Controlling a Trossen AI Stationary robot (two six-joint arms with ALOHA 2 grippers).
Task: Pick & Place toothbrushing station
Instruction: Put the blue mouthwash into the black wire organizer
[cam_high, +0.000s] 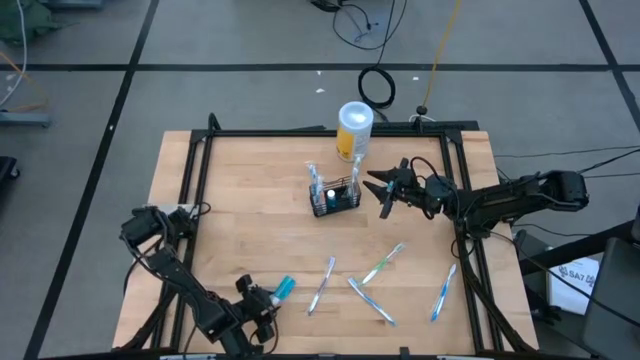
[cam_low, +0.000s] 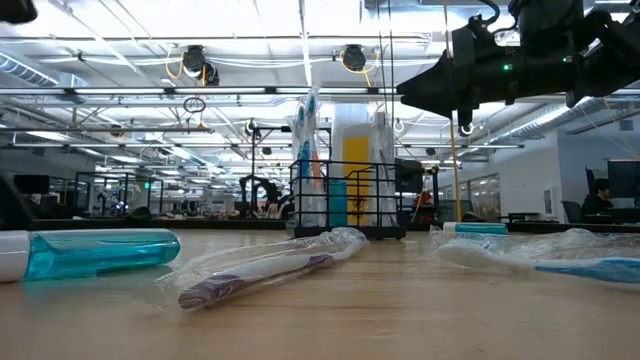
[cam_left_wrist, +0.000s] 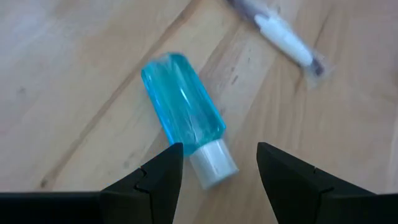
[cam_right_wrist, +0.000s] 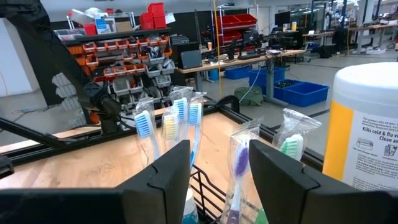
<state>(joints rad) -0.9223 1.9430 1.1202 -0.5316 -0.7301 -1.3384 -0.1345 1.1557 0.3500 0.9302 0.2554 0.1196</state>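
The toothbrushing station, a small black wire basket (cam_high: 335, 197), stands on its base at the table's middle with several toothbrushes upright in it (cam_right_wrist: 186, 115). My right gripper (cam_high: 378, 195) hovers open just to its right, above the table, fingers pointing at the basket (cam_right_wrist: 208, 186). A clear blue bottle with a white cap (cam_left_wrist: 183, 112) lies on its side near the table's front left (cam_high: 283, 289). My left gripper (cam_left_wrist: 217, 168) is open and slants down over it, a finger on either side of the cap (cam_left_wrist: 212, 165), touching nothing.
A white-and-yellow canister (cam_high: 354, 130) stands behind the basket at the far edge. Several wrapped toothbrushes lie flat on the near right of the wood: (cam_high: 322, 285), (cam_high: 383, 265), (cam_high: 372, 300), (cam_high: 443, 292). A black frame (cam_high: 195, 170) rims the table.
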